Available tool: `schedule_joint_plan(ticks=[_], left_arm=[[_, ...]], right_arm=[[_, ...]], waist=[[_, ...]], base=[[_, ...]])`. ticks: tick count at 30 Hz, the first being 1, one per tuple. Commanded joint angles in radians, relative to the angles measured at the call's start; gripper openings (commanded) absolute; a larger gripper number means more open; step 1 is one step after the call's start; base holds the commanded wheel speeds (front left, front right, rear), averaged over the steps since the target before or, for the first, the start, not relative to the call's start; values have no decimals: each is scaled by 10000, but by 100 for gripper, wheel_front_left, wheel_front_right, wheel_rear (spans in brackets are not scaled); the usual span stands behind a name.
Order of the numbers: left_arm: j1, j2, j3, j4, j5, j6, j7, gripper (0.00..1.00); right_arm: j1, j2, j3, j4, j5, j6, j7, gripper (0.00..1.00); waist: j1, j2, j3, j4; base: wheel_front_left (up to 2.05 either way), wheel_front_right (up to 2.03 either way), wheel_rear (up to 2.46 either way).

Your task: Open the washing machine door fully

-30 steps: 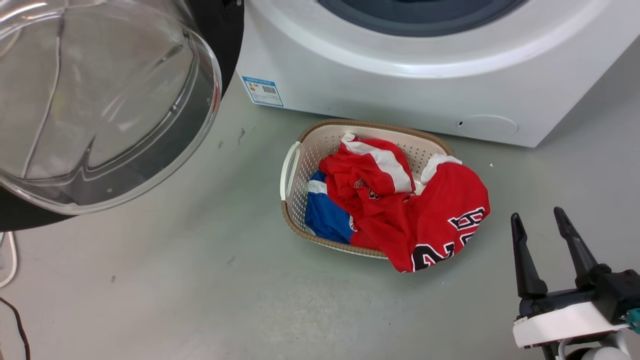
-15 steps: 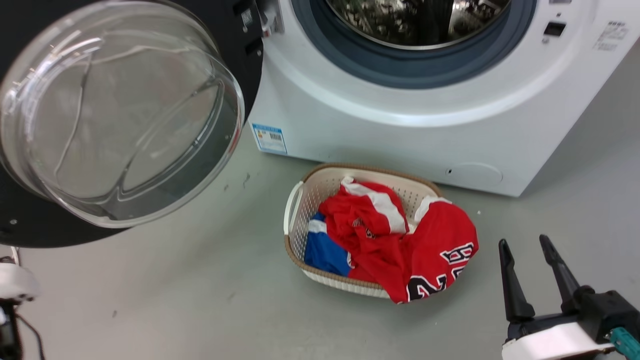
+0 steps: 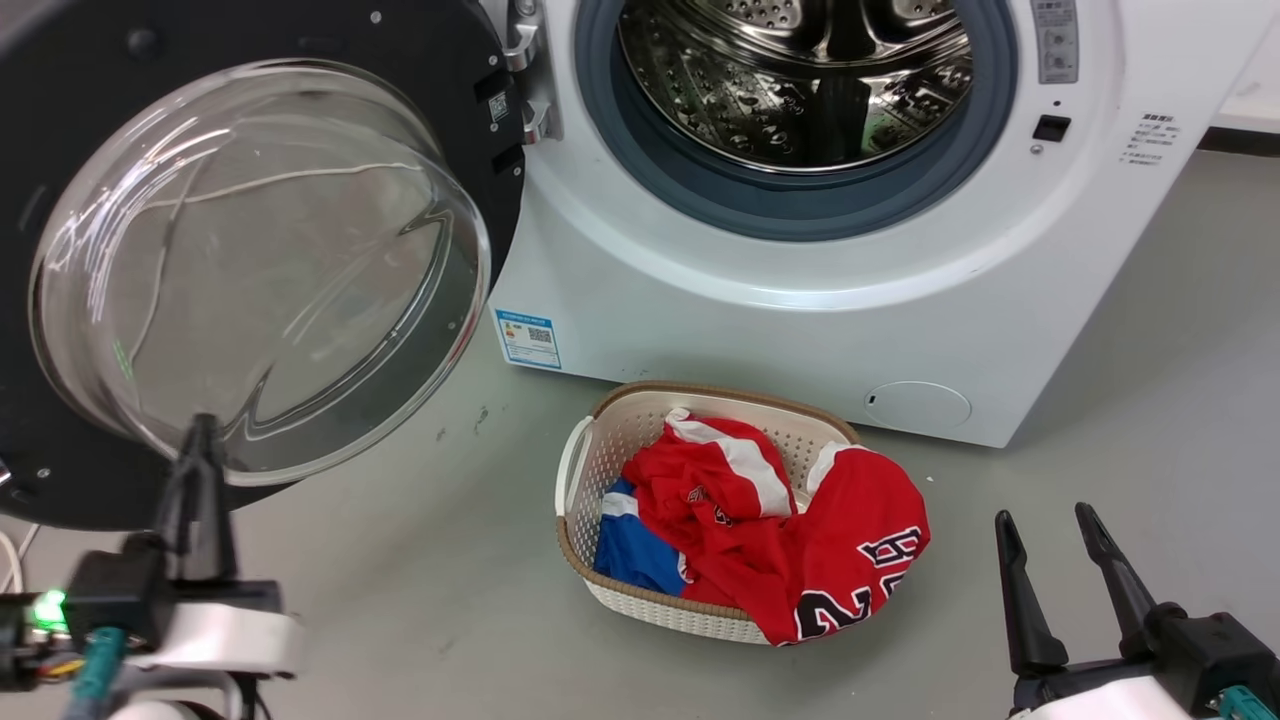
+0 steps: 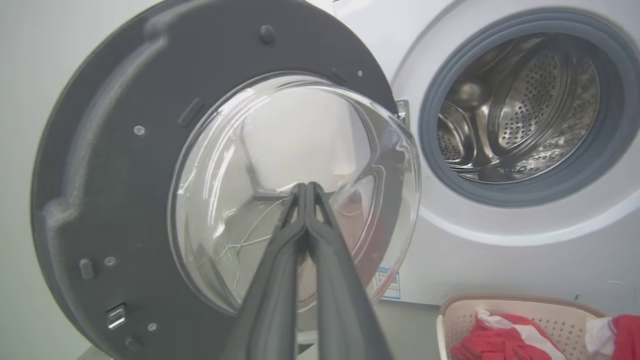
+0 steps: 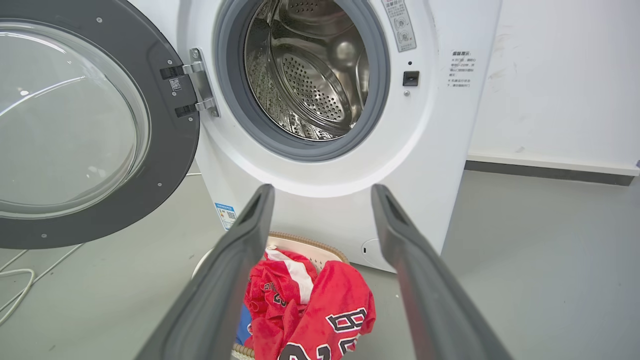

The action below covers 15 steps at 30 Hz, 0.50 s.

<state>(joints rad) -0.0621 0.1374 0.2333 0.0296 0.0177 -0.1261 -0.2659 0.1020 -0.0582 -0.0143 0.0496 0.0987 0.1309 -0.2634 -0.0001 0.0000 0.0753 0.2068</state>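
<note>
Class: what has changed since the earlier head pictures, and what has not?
The head camera has tilted up, so the drum now shows. The left gripper has risen into view, shut, facing the washing machine door. The door stays open, the right gripper open, the laundry basket in place.

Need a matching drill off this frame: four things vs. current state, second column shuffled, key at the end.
1. round glossy black washing machine door with glass bowl
2. left hand
3. right hand
4. cream perforated plastic laundry basket

A. fingers spread apart
B. holds red and blue clothes
C. swung wide open
D. fingers pressed together

Pairs: 1-C, 2-D, 3-A, 4-B
</note>
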Motion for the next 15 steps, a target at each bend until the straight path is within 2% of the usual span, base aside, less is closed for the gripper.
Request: schedule_joint_plan(ticks=[1, 2, 3, 4, 15], left_arm=[[239, -133, -232, -170, 33, -9, 26, 36], [319, -178, -380, -242, 38, -12, 26, 45], [403, -219, -490, -280, 49, -7, 26, 78], [455, -282, -596, -342, 31, 1, 25, 100], [1043, -612, -1281, -418, -360, 73, 25, 100]], right_arm=[[42, 42, -58, -75, -8, -4, -17, 100], [54, 48, -64, -94, -9, -4, -17, 100], [72, 55, -52, -101, -1, -2, -17, 100], [92, 60, -34, -103, 4, -2, -17, 100], [298, 90, 17, -446, -1, -4, -19, 100]], waist=[[1, 0, -31, -84], [1, 0, -46, -125], [1, 0, -63, -171], [1, 0, -84, -216], [1, 0, -425, -982]], base=[[0, 0, 0], [0, 0, 0], [0, 0, 0], [0, 0, 0], [0, 0, 0]])
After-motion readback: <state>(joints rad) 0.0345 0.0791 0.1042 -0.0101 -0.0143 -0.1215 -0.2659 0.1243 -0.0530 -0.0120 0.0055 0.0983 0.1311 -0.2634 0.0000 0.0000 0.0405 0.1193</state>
